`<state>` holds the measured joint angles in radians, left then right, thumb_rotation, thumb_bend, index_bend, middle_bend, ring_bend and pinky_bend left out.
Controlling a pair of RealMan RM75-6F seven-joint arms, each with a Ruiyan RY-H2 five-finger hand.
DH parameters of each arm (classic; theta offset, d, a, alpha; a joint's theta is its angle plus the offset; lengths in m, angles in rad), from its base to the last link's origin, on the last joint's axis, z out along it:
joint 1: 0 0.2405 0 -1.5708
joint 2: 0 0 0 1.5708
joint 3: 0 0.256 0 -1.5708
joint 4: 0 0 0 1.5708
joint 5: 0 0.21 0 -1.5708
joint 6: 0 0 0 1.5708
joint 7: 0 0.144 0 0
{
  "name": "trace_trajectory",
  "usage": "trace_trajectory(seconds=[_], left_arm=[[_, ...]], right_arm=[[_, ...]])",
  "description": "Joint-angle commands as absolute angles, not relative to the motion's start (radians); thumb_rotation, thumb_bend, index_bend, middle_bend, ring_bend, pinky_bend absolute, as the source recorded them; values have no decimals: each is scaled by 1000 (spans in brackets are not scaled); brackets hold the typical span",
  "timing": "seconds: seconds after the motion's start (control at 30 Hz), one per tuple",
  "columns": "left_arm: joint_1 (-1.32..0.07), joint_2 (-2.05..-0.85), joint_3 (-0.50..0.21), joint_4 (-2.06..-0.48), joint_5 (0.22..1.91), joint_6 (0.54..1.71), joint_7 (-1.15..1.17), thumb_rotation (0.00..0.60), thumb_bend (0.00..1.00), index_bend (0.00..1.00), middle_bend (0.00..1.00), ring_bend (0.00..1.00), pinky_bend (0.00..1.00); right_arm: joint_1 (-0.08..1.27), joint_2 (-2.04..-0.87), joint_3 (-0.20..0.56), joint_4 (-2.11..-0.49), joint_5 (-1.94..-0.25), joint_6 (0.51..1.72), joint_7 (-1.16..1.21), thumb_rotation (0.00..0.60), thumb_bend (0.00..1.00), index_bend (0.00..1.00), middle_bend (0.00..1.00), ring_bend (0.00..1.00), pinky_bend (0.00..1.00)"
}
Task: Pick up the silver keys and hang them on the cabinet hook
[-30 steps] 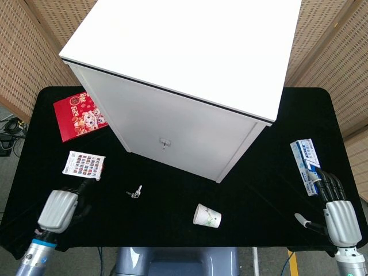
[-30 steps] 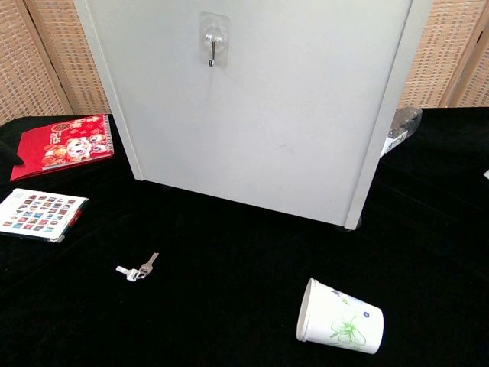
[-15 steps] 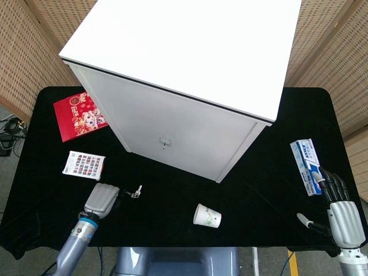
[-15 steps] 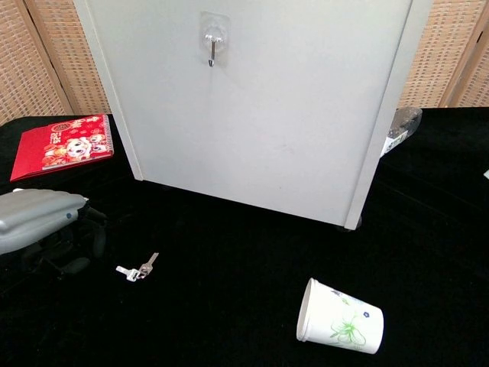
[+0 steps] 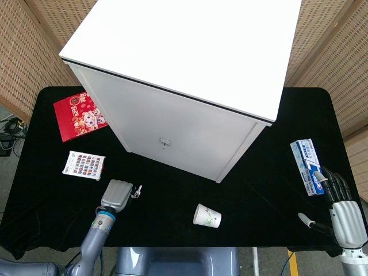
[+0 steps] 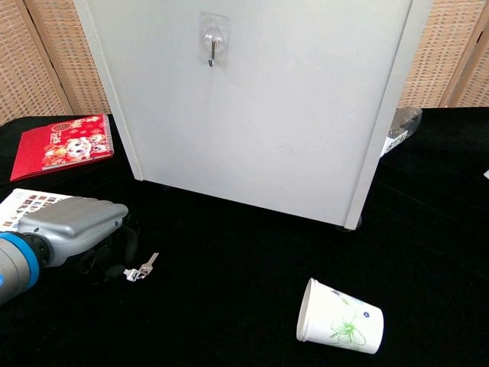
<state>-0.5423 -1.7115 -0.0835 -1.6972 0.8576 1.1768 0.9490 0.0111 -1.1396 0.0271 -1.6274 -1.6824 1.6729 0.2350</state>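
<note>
The silver keys lie flat on the black table in front of the white cabinet. My left hand hovers just left of them, back up, its dark fingers hanging down to the ring end of the keys; no grip on them shows. The hook is mounted on the cabinet's front face and is bare. Holding nothing, my right hand hovers over the table's front right corner with its fingers stretched out.
A paper cup lies on its side right of the keys. A picture card and a red booklet are at the left. A toothpaste box lies by my right hand.
My left hand has travelled right across the table, from the front left corner to beside the keys. The keys have stayed put, and my right hand has barely shifted.
</note>
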Motion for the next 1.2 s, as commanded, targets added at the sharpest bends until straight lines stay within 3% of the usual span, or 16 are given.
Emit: trace_trajectory(seconds=[0.03, 0.47, 1.2], left_arm=[[-553, -1728, -83, -1682, 847, 1188, 958, 600, 418, 498, 910, 852, 764], [-559, -1808, -54, -1582, 874, 1233, 949, 600, 418, 535, 910, 852, 764], [-560, -1866, -41, -1519, 867, 1242, 962, 600, 411, 467, 910, 852, 764]], right_arm=[[11, -1139, 27, -1627, -1682, 1673, 238, 600, 105, 17, 0, 0, 0], [10, -1137, 27, -1627, -1685, 1677, 246, 600, 104, 17, 0, 0, 0], [10, -1134, 25, -1629, -1687, 1677, 255, 600, 104, 25, 0, 0, 0]])
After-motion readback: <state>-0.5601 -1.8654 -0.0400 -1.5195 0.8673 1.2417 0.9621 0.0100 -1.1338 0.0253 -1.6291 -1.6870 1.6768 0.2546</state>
